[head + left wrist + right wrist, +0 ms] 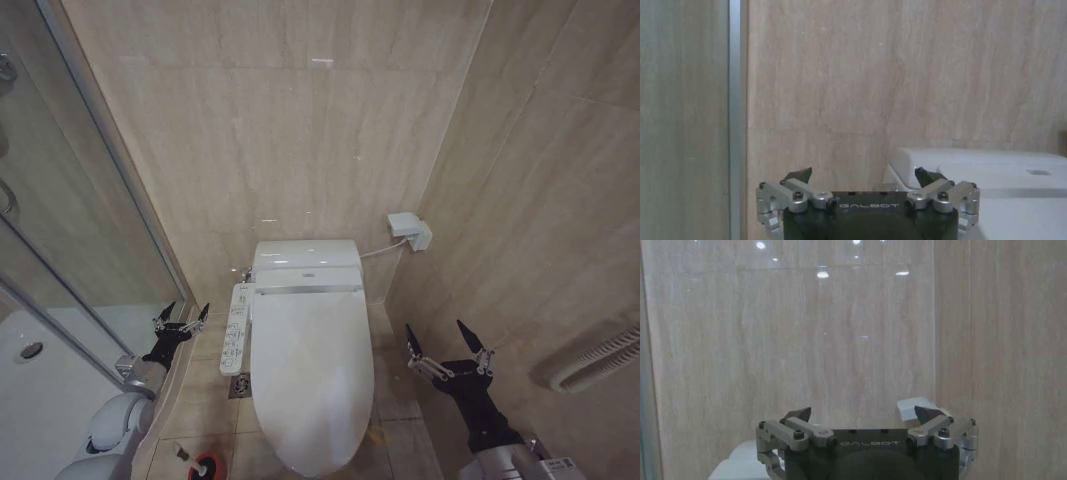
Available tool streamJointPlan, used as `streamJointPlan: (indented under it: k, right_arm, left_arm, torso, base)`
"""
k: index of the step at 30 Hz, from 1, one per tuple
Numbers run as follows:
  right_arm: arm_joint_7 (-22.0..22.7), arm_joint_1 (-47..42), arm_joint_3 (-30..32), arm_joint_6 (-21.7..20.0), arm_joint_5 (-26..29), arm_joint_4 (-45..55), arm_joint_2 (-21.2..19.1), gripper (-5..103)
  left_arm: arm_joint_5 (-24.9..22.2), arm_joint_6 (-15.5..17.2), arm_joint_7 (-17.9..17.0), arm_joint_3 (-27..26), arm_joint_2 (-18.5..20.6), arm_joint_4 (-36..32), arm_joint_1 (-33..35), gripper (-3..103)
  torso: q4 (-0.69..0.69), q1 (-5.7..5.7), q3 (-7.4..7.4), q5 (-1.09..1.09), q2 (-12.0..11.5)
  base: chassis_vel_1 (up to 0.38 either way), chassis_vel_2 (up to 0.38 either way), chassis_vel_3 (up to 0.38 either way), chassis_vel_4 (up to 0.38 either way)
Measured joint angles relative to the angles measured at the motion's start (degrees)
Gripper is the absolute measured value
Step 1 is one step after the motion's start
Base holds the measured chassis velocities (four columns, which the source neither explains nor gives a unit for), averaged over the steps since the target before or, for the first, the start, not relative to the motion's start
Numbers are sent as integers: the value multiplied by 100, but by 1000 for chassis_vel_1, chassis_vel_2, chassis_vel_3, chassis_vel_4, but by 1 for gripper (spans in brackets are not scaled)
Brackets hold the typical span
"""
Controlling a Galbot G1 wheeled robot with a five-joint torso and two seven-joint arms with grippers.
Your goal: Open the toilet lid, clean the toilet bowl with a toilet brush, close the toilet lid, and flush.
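Note:
The toilet lid (310, 370) lies shut over the toilet bowl, which it hides; the white button strip (235, 335) runs along the toilet's left side. On the floor at the lower left, the toilet brush (190, 458) sits in its red cup (208, 468). My left gripper (183, 315) hangs open left of the button strip, nothing between its fingers. To the right of the lid my right gripper (445, 340) is open too, also holding nothing. The left wrist view has the left gripper (863, 175) facing the wall beside the toilet's rear unit (973, 170). The right gripper (863, 415) faces the wall.
A glass shower door (80, 250) closes off the left side, its metal frame (735, 100) close to my left arm. A white box (410, 228) with a hose hangs on the wall right of the toilet. A floor drain (238, 385) lies left of the bowl. Tiled walls stand close behind and right.

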Motion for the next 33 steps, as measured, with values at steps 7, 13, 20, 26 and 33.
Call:
streamJointPlan:
  k: [7,13,20,26,33]
  right_arm:
    - [0,0,0,0,0,0,0,100]
    - [0,0,0,0,0,0,0,100]
    - [0,0,0,0,0,0,0,100]
    - [0,0,0,0,0,0,0,100]
    - [0,0,0,0,0,0,0,100]
  left_arm:
    - [1,-5,10,0,-6,8,1,100]
    - [6,-13,50,-1,-13,15,10,100]
    - [11,-13,97,-15,-8,17,22,100]
    - [18,-41,158,-17,29,74,-24,100]
    - [11,-105,289,20,142,170,-130,78]
  torso:
    - [0,0,0,0,0]
    - [0,0,0,-1,0]
    - [-1,0,0,0,-1]
    - [0,0,0,0,-1]
    - [0,2,0,-1,-1]
  base:
    - [-51,55,67,-60]
    - [-50,58,50,-57]
    - [-65,50,50,-48]
    - [-69,52,68,-49]
    - [-25,23,19,-20]
